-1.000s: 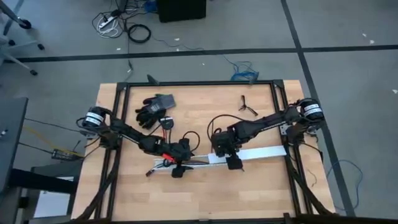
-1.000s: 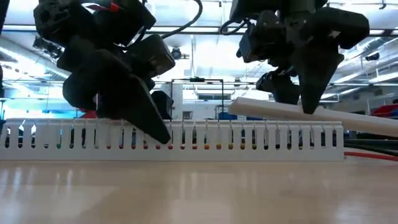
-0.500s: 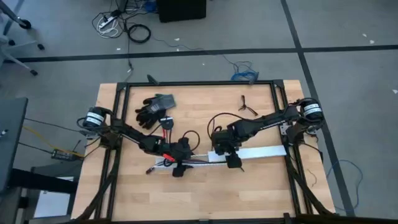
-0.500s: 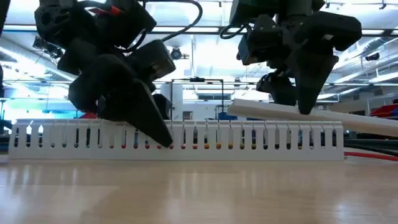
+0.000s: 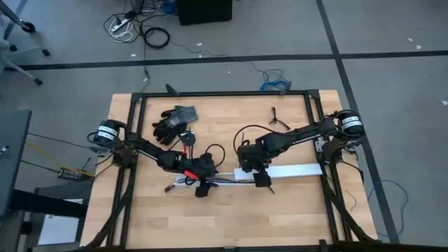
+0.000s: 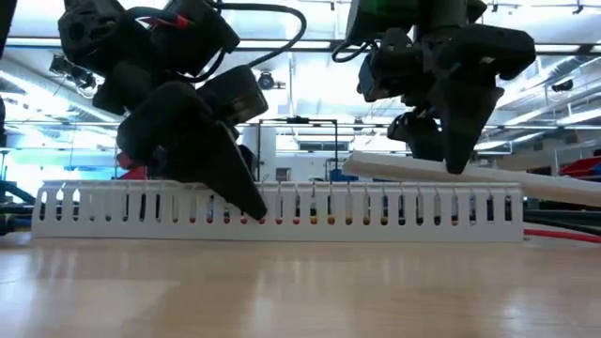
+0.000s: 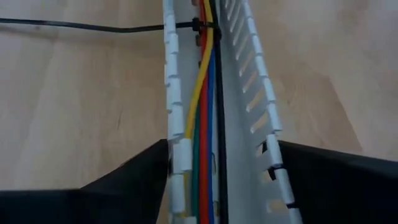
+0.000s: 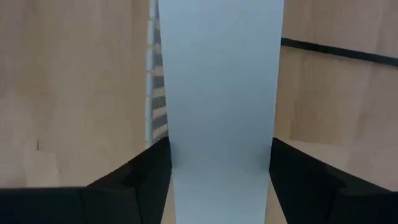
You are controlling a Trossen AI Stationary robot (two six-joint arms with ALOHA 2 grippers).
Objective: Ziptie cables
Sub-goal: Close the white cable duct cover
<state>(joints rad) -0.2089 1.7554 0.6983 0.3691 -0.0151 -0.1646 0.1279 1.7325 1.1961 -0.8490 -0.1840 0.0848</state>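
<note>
Here the left pincer sits low at the middle of the bench, its two dark fingers spread wide on either side of the white slotted channel. In the left wrist view the fingers flank the channel walls closely, but whether they press on them cannot be told. Inside the channel lie the cables, running lengthwise as a tight bunch of yellow, red, blue, green and black wires. The ziptie crosses the channel farther along, looped around the bunch, with its long thin tail stretching out flat over the wood to one side.

The right pincer is just beside the left one, toward the right of the bench. Its fingers are parted about as wide as the flat white cover strip that runs between them; they stand against its edges, holding it. In the low view this strip is lifted above the channel, tilted, with its free end away from the left pincer. A black glove lies near the bench's far left edge.
</note>
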